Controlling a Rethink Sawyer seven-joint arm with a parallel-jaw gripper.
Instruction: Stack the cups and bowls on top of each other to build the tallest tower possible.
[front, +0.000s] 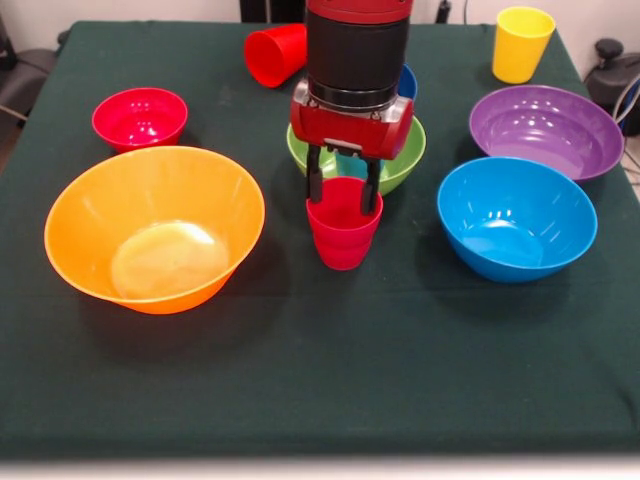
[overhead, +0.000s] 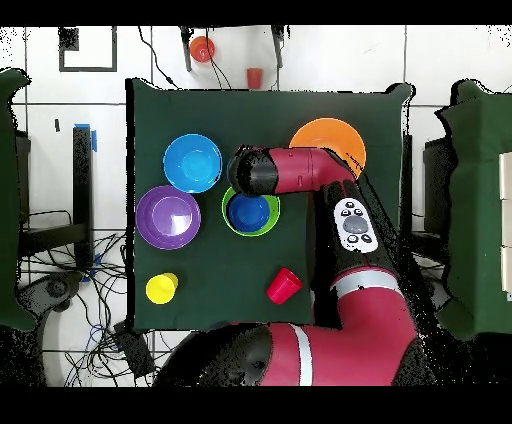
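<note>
Dark green cloth (front: 300, 380) over the table. Gripper (front: 343, 190) fingers straddle the rim of an upright red cup (front: 343, 235), open, not clamped on it, just at 6 o'clock of the green bowl (front: 405, 160).

Risk: a thin rim hold may let the cup tilt or slip on lifting.

Overhead shows a dark blue bowl (overhead: 249, 213) nested in the green one, while the arm hides the cup there.

Dark green tablecloth (front: 300, 380) over table; cables (overhead: 100, 335) on tiled floor (overhead: 330, 55).
</note>
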